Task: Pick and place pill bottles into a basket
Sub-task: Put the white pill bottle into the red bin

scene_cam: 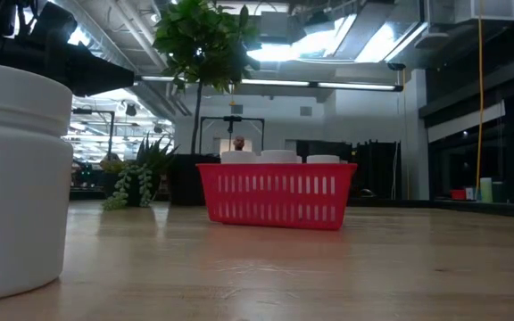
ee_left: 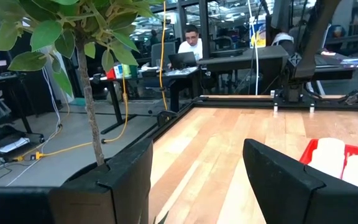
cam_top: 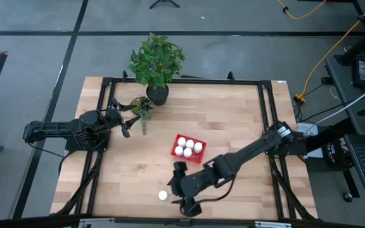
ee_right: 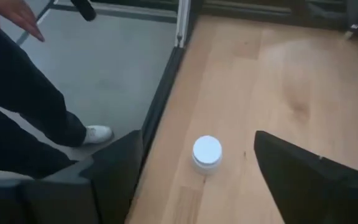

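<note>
High view: red basket mid-table holds five pill bottles; a sixth bottle stands near the front edge, just beside the right gripper, bare wood around it. Left gripper waits by the plant pot.
Low view: lone bottle looms close.
Wrist views: both grippers' fingers spread, empty; a person stands beyond the edge.

High view looks down, low view level; both share basket
</note>
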